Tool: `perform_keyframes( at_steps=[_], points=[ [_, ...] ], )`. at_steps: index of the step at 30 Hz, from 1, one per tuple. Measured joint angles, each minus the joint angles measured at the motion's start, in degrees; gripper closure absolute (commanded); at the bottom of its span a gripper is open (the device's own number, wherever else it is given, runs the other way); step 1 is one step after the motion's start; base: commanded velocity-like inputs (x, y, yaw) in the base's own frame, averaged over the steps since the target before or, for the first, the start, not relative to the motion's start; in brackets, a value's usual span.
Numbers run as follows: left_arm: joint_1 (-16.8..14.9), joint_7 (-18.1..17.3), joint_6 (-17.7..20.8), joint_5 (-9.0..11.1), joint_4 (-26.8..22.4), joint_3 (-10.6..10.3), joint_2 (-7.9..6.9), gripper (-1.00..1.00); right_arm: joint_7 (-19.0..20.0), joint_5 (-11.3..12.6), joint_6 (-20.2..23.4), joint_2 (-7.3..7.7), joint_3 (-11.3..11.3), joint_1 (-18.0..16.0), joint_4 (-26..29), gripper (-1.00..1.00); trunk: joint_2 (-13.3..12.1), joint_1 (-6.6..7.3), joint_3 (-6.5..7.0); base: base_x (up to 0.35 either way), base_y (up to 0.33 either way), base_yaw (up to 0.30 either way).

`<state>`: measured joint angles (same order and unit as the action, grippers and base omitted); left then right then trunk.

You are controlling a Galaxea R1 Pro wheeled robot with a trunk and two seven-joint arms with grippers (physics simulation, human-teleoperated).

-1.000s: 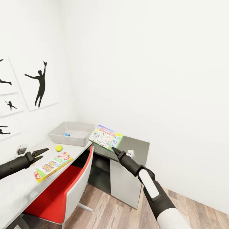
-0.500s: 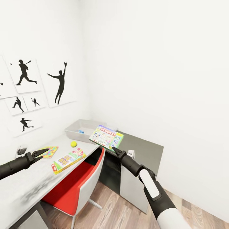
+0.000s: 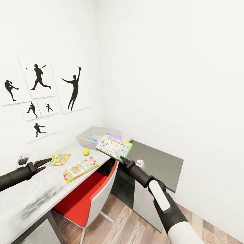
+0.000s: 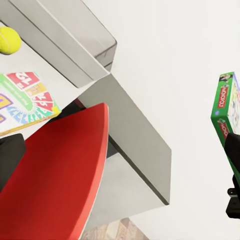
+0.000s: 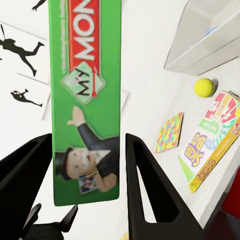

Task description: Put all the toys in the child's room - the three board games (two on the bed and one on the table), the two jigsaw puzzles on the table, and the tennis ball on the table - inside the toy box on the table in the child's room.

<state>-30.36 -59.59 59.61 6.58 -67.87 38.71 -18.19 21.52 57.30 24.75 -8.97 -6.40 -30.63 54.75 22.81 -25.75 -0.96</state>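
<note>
I see the toy box (image 3: 88, 135) sitting at the far end of the bench (image 3: 37, 189), against the corner of the room. A small blue board game (image 3: 93, 138) lies inside it; most of the bin's floor is hidden behind its near wall and the Monopoly box (image 3: 113, 145), so I cannot tell what else it holds. My right pincer (image 3: 121, 158) pinches that Monopoly box by its green edge, holding it in the air over the bench's far corner, just in front of the bin. In the right wrist view the two fingers (image 5: 150, 185) press on either side of the box edge. The tennis ball (image 3: 86, 152) rests on the bench near the bin. The Skip-Bo box (image 3: 80, 168) lies along the bench's front edge, above a red chair (image 3: 81, 200). One jigsaw puzzle (image 3: 58, 159) lies flat towards the wall; I make out just this one. My left pincer (image 3: 42, 163) hovers over the bench, spread apart and holding nothing.
</note>
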Motion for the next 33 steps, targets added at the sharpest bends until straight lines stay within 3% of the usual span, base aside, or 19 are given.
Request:
perform_keyframes(
  at_steps=[3, 8, 13, 16, 18, 19, 20, 21, 24, 28, 33],
  points=[
    [0.0, 0.0, 0.0, 0.0, 0.0, 0.0, 0.0, -1.0, -1.5, -0.1, 0.0, 0.07, 0.0, 0.0, 0.1, 1.0, 0.0, 0.0, 0.0, 0.019, -0.003, 0.005],
    [0.0, 0.0, 0.0, 0.0, 0.0, 0.0, 0.05, -1.0, -7.7, 0.0, 0.3, 0.41, 0.0, 0.0, 0.7, 1.0, 0.0, 0.01, 0.0, 0.082, -0.037, 0.001],
    [0.0, 0.0, 0.0, 0.1, 0.0, 0.0, 0.19, -1.0, -9.2, 0.4, 1.0, 0.47, 0.0, 0.0, 0.8, 1.0, 0.0, 0.0, 0.0, 0.014, -0.008, 0.0],
    [0.0, -0.1, 0.0, 0.1, 0.1, 0.0, 0.15, -1.0, -9.8, 1.1, 5.2, 0.35, 0.1, -1.2, 2.5, 1.0, 0.0, 0.0, 0.01, 0.002, -0.001, 0.0],
    [0.0, -0.1, 0.0, 0.1, 0.1, 0.1, 0.08, -1.0, -11.6, 1.4, 9.5, 0.12, 0.2, -3.7, 4.6, 1.0, 0.0, 0.0, 0.01, 0.001, 0.0, 0.0],
    [0.0, -0.1, 0.0, 0.1, 0.1, 0.1, 0.05, -1.0, -13.9, 0.5, 11.7, -0.1, 0.2, -5.9, 5.3, 1.0, 0.0, -0.01, 0.01, 0.0, 0.0, 0.0],
    [0.0, -0.2, 0.0, 0.1, 0.1, 0.1, 0.03, -1.0, -16.3, 1.6, 13.3, -0.28, 0.3, -8.2, 5.9, 1.0, 0.0, 0.0, 0.02, 0.0, 0.0, 0.0],
    [0.0, -0.2, 0.0, 0.1, 0.1, 0.1, 0.02, -1.0, -19.0, 1.3, 14.3, -0.44, 0.3, -10.3, 6.2, 1.0, 0.0, 0.0, 0.02, 0.0, 0.0, 0.0],
    [0.0, -0.2, 0.0, 0.1, 0.1, 0.1, -0.01, -1.0, -23.2, 1.1, 15.6, -0.84, 0.3, -14.7, 6.5, 1.0, 0.0, -0.01, 0.01, 0.0, 0.0, 0.0],
    [0.0, -0.1, 0.0, 0.1, 0.2, 0.1, 0.0, -1.0, -26.9, 2.9, 16.5, -1.02, 0.3, -20.4, 6.0, 1.0, 0.0, 0.0, 0.01, 0.004, 0.0, 0.0],
    [0.0, -0.2, 0.0, 0.1, 0.3, 0.1, 0.0, -1.0, -33.3, 3.2, 16.8, -1.03, 0.3, -26.4, -1.0, 1.0, 0.0, 0.01, 0.0, 0.133, -0.039, 0.0]
  ],
)
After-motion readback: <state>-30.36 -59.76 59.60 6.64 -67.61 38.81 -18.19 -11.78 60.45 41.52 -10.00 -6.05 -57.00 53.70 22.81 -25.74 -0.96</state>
